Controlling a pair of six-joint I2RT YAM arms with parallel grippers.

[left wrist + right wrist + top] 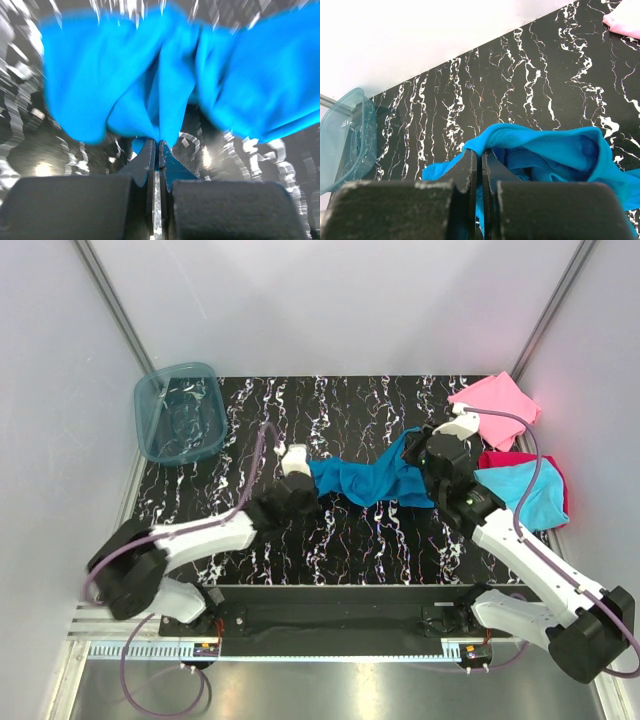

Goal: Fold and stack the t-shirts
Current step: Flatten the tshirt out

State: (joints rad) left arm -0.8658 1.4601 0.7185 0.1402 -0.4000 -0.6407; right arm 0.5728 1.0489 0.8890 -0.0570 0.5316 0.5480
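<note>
A large teal-blue t-shirt (368,478) lies bunched at the middle of the black marbled table, stretched between both grippers. My left gripper (300,472) is shut on its left end; in the left wrist view the cloth (165,90) hangs from the closed fingertips (158,145). My right gripper (425,458) is shut on its right end; in the right wrist view the shirt (545,150) drapes over the closed tips (481,152). A folded pink shirt (495,405) lies at the back right. A folded cyan shirt (528,492) lies on a magenta-red one (512,459) at the right edge.
A translucent blue plastic tub (180,411) stands at the back left corner; it also shows in the right wrist view (342,142). White walls enclose the table (330,550) on three sides. The arm bases sit at the near edge.
</note>
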